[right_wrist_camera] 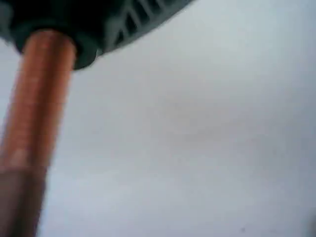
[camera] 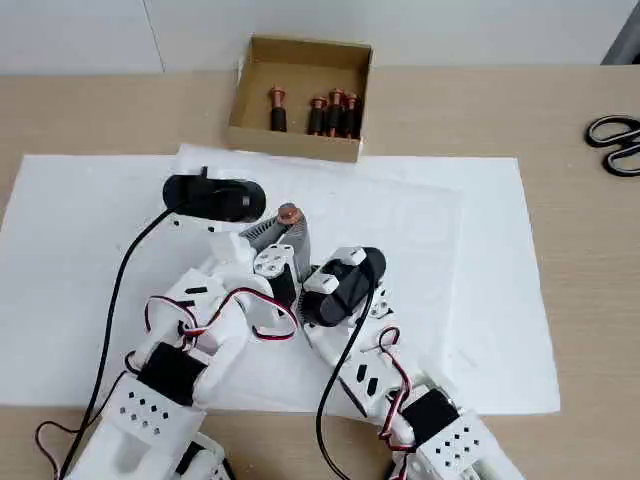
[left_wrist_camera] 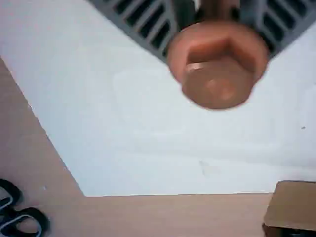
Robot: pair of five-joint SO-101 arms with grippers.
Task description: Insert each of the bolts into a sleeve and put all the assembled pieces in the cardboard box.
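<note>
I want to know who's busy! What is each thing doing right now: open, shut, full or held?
left gripper, shut on the bolt.
right gripper, shut on the sleeve.
bolt, held, shaft partly inside the sleeve.
sleeve, held, bolt not fully in.
cardboard box, open, holding four assembled pieces.
scissors, lying on the table, untouched.
</note>
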